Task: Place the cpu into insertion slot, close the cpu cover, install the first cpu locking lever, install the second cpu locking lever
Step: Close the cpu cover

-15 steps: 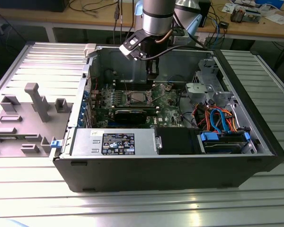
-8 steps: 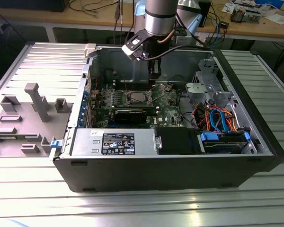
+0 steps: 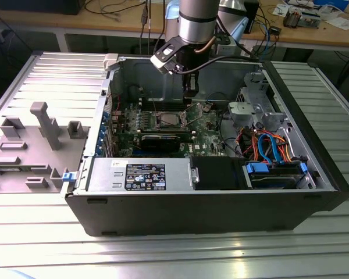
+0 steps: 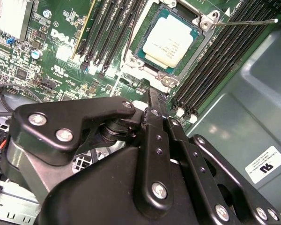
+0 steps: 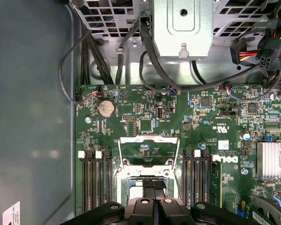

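The claw (image 4: 152,97) lay nearest the lens in both wrist views, its black linkage across the foreground. Its fingers (image 5: 148,186) were pressed together and pinched nothing that could be seen. The tips stood over one edge of the insertion slot (image 4: 185,63); contact with it could not be determined.

The cpu (image 4: 167,40) was seated flat in the insertion slot, silver top upward, apart from the claw tips. The cpu cover (image 5: 149,139) stood raised on its hinge, with green board visible through its window in the first wrist view. One thin locking lever (image 4: 246,21) was unlatched, reaching out from a corner of the slot across the neighbouring memory slots (image 4: 215,56). Black memory slots flanked the insertion slot on two opposite sides.

Further out on the motherboard (image 5: 196,117), a coin battery (image 5: 106,108) sat beyond the raised cover, and a finned heat sink (image 5: 273,159) lay near one board edge.

In the exterior view the board lay inside an open computer case (image 3: 192,212), with the arm (image 3: 196,17) descending into it from above. A power supply (image 3: 136,174) ran along the case's near wall, and a drive bay with blue and orange cables (image 3: 270,148) occupied the corner at the exterior view's right. The case rested on a ribbed metal worktop (image 3: 163,256). A grey fixture (image 3: 29,145) sat towards the worktop's edge at the exterior view's left, right beside the case.
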Controlling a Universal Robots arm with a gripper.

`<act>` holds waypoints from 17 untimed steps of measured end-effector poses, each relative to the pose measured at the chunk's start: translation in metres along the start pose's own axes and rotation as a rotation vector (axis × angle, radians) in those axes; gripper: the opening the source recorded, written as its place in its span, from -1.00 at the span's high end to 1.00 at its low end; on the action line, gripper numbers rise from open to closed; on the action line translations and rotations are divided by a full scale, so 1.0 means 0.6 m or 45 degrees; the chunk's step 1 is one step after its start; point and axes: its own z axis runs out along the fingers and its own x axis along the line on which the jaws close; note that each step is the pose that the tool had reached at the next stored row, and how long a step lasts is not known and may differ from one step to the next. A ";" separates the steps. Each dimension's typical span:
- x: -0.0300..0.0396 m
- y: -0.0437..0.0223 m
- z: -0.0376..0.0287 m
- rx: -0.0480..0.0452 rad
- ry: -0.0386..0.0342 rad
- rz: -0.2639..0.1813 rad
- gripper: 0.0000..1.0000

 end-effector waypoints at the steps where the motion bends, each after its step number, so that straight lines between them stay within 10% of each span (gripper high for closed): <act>1: 0.000 0.001 0.000 0.000 0.0000 0.000 0.79; 17: 0.000 0.018 0.000 0.000 0.0000 0.000 0.79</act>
